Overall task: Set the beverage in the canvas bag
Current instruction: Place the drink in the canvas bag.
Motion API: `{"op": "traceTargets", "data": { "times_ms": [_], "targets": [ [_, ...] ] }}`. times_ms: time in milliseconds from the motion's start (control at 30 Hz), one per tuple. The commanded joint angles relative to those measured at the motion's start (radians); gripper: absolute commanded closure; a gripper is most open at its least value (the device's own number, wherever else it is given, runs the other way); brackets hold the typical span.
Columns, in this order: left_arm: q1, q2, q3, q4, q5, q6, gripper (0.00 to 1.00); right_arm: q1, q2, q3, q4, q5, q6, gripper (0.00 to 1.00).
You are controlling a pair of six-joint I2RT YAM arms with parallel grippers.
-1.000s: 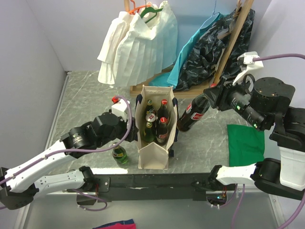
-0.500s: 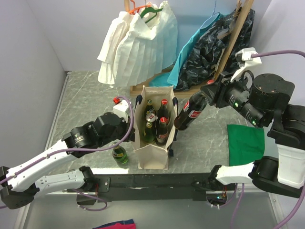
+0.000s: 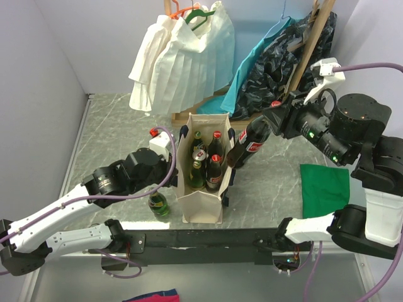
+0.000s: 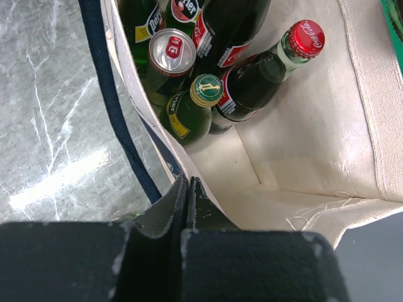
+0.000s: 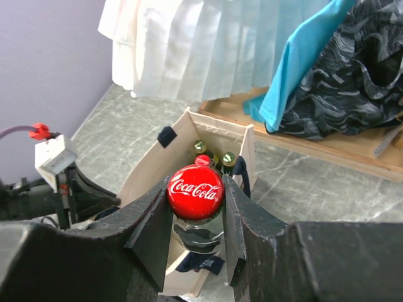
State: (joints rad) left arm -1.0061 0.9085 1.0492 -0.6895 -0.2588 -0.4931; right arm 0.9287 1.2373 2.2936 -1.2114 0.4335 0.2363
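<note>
The canvas bag [image 3: 203, 204] stands upright near the middle of the bench's near edge, with its mouth open to the ceiling. The left claw [image 4: 187, 195] is pinched tight on the top of the bag's left wall. I take that grip to be there to steady the bag and hold its mouth wide for what comes in from the other side.

The bag is already partly filled. A can [image 4: 171, 51], a gold-capped green bottle [image 4: 205, 90] and a red-capped bottle [image 4: 305, 39] crowd the far end. The near end shows bare canvas floor, which looks like the only free spot.

The right claw [image 3: 275, 119] is clamped on the neck of a dark cola bottle [image 3: 248, 146], just under its red cap. The fingers have only the neck's width between them. The bottle hangs slanted in the air. Its cap is up by the claw, toward the bench's right edge, and its base is down and left, just beside the bag's right wall at about rim height. From overhead I cannot tell whether the base clears the rim or brushes the navy handle there.

By my reckoning the bottle has to go further left over the mouth and come upright before it goes down. As it is tilted now, it could catch the wall or knock the bottles inside.

A second green bottle [image 3: 158, 204] stands on the bench just left of the bag, under the left arm.
</note>
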Motion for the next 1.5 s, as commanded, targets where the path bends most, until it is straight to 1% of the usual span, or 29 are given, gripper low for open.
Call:
{"op": "traceTargets", "data": {
  "times_ms": [0, 400, 600, 933, 1200, 1467],
  "targets": [
    [0.003, -0.007, 0.066, 0.022, 0.015, 0.005, 0.99, -0.005, -0.015, 0.092, 0.326, -0.027, 0.011, 1.0],
    [0.003, -0.013, 0.074, 0.031, 0.012, 0.007, 0.99, -0.002, 0.045, 0.112, 0.32, -0.142, 0.028, 1.0],
    [0.003, -0.005, 0.075, 0.038, 0.013, 0.01, 0.99, -0.002, 0.057, 0.066, 0.331, -0.208, 0.057, 1.0],
    [0.003, -0.003, 0.074, 0.041, 0.0, 0.011, 0.99, -0.002, 0.068, 0.04, 0.317, -0.26, 0.07, 1.0],
    [0.001, 0.003, 0.071, 0.041, -0.013, 0.007, 0.99, 0.018, 0.053, -0.042, 0.293, -0.266, 0.07, 1.0],
    [0.003, 0.012, 0.078, 0.041, -0.022, 0.002, 0.99, 0.079, 0.057, -0.068, 0.268, -0.188, 0.055, 1.0]
  ]
}}
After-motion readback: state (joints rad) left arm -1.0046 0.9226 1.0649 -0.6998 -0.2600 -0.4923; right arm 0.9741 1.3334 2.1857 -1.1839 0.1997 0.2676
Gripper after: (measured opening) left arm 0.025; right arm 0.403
